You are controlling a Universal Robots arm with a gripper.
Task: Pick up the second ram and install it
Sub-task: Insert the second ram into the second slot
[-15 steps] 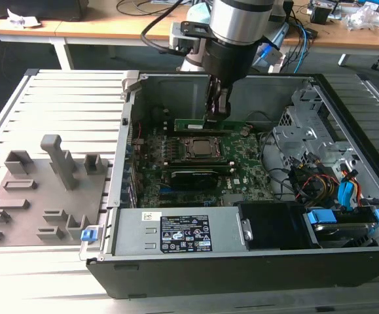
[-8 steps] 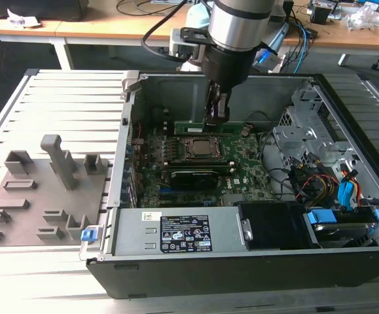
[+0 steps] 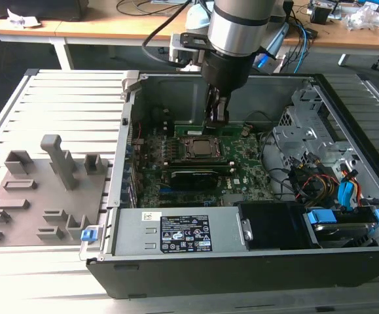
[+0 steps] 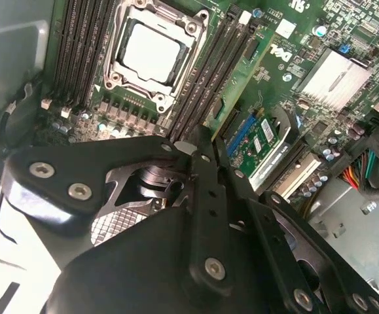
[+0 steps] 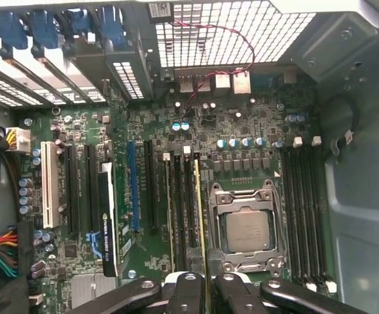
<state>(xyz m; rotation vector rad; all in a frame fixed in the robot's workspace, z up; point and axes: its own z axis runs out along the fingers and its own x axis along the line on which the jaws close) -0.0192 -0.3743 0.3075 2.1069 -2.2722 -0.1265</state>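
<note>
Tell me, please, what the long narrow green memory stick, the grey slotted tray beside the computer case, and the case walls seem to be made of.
The long narrow green memory stick, standing edge-on between the gripper fingers, looks like laminated circuit board, green with a yellowish edge. The grey slotted tray looks like matte moulded or printed plastic, uniform and dull. The case walls seem bare sheet metal, with a pale grey sheen and folded edges.

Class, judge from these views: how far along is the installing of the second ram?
Done: the second ram is picked up and brought inside the case. In hand: the claw grips it edge-up at the slots beside the processor socket. Left: it is not released, and whether it is seated cannot be told.
</note>
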